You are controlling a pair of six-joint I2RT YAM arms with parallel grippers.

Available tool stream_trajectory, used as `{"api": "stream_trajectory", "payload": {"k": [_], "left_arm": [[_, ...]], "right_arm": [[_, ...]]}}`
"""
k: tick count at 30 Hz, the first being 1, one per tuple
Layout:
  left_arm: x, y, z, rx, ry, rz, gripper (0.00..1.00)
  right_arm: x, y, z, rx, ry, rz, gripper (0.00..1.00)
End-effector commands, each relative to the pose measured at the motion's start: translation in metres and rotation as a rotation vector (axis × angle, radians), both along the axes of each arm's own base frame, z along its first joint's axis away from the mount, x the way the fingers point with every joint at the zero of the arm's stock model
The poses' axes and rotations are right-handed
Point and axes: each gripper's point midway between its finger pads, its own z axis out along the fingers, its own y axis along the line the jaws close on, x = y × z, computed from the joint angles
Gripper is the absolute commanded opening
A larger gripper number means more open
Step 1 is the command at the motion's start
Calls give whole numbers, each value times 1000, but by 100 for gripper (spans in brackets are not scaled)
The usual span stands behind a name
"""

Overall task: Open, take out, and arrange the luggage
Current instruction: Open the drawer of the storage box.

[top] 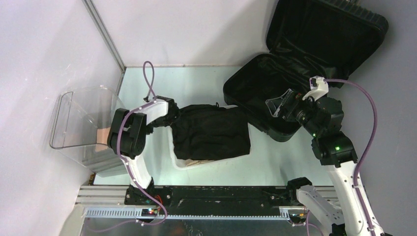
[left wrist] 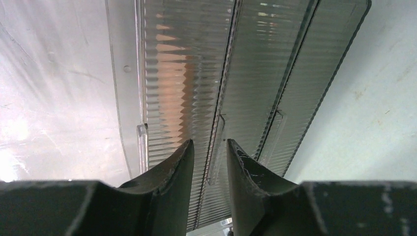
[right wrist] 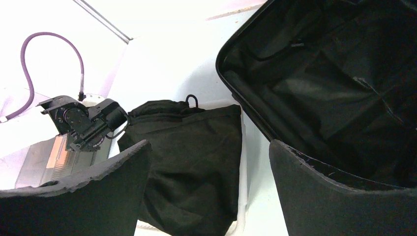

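Overhead looks down from the near edge of the bench (top: 196, 83); left wrist crowds the clear bin (left wrist: 196, 73); right wrist, like overhead, catches the luggage (right wrist: 344, 73) and black garment (right wrist: 192, 162).

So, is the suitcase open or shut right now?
Open. The luggage has its lid swung up and back, and the black lining of both halves shows.

— What do we have on the table (top: 196, 81)?
— The luggage (top: 319, 39) lies open at the far right, its lid leaning back and the black lining showing.
— And in the middle?
— We see a black folded garment (top: 211, 132) covering most of a white basket (top: 178, 161). The left arm (top: 147, 110) bends beside the garment's left edge. The right gripper (top: 278, 105) hangs over the luggage's near rim, jaws apart. A clear plastic bin (top: 74, 115) stands at the far left.
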Motion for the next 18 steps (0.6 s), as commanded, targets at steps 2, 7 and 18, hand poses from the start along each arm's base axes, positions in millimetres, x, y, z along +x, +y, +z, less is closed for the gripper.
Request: {"api": "stream_trajectory", "payload": {"k": [2,7,18], "left_arm": [[3,14,10,41,-48,12,38],[4,19,11,61,-46,13,34],[11,19,-4,87,-22,0,30]], "right_arm": [[-5,-5,23,-8,-69,-13,92],[-5,-4,23,-4,-67,-10,92],[-3,-7,23,-10,-71,-25,92]]}}
